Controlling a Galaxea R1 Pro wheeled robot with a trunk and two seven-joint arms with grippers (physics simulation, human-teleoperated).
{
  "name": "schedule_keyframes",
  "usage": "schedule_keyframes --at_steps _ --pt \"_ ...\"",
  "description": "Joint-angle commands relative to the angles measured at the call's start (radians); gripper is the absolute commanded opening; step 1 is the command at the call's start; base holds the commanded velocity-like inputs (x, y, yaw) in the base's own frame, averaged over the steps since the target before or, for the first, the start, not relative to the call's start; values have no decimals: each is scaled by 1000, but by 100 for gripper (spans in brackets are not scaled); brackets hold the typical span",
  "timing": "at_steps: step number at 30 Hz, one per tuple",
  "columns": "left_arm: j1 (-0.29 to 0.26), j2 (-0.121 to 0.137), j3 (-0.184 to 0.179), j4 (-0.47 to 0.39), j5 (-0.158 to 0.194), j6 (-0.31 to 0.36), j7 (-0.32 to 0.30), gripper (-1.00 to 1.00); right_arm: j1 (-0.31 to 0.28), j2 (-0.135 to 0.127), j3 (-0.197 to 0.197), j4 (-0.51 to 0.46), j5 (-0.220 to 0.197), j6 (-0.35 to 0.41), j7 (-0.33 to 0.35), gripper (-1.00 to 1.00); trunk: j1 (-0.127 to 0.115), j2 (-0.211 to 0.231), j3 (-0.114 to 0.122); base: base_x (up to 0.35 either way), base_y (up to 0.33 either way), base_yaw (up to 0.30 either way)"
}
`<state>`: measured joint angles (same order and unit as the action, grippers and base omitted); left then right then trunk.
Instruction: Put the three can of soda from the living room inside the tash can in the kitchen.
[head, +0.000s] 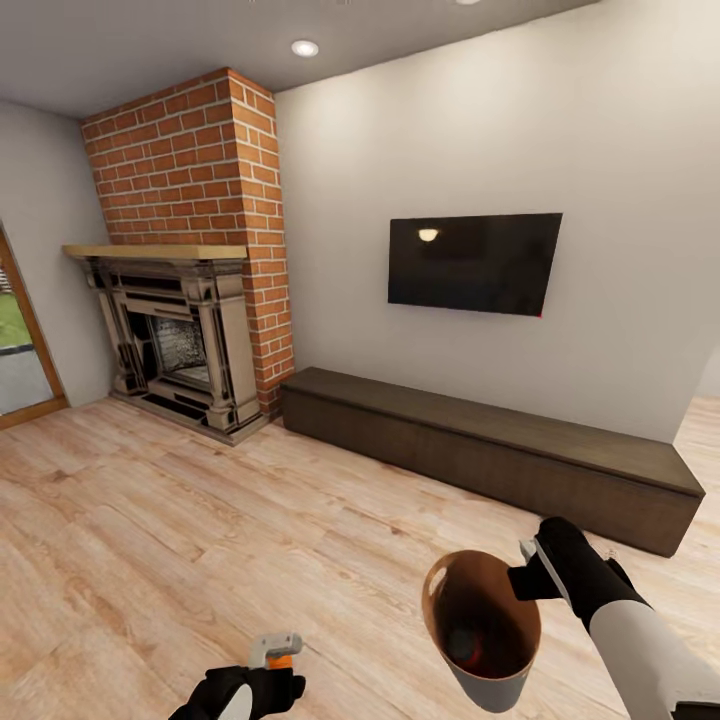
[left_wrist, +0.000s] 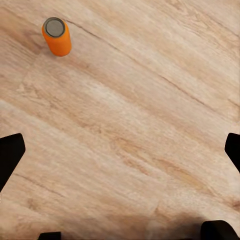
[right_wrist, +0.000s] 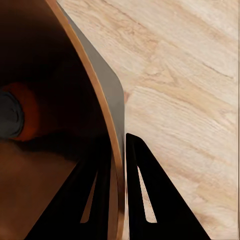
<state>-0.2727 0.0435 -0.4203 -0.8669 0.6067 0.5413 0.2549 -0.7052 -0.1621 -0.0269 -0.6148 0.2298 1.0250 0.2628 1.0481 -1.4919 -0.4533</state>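
Right gripper (head: 527, 566): clamped on the bin's rim, one finger inside the wall and one outside, as the right wrist view shows close up (right_wrist: 120, 195).
Left gripper (head: 262, 690): low in the head view; the left wrist view shows its dark fingertips (left_wrist: 10, 155) set wide apart with bare floor between them, holding nothing.
Bin (head: 483, 625): held off the floor at the right, tilted, its copper inside facing the head camera, grey outside below.
Can in bin (right_wrist: 17, 117): orange with a grey top, lying at the bottom; the right wrist view shows it plainly, the head view gives only a dark reddish patch inside.
Can on floor (left_wrist: 57, 36): orange, upright on the wood floor (head: 200, 540), ahead of the open left fingers and apart from them. In the head view it shows just above the left gripper (head: 277, 652).
Room: brick fireplace (head: 185, 330), wall TV (head: 473, 262), long dark low cabinet (head: 490, 450).
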Motion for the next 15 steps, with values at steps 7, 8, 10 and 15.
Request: schedule_keyframes --at_steps 7,8,10,15 --pt "-20 7 3 -4 -2 -24 -2 100 41 -20 -26 21 36 -18 5 -100 0 0 0 0 0 0" --pt "-20 7 3 -4 -2 -24 -2 100 41 -20 -27 21 53 -18 5 -100 0 0 0 0 0 0" --pt "-20 7 3 -4 -2 -24 -2 100 41 -20 -27 21 80 -18 5 -100 0 0 0 0 0 0" --pt "-20 7 3 -4 -2 -24 -2 100 41 -20 -27 21 107 -18 5 -100 0 0 0 0 0 0"
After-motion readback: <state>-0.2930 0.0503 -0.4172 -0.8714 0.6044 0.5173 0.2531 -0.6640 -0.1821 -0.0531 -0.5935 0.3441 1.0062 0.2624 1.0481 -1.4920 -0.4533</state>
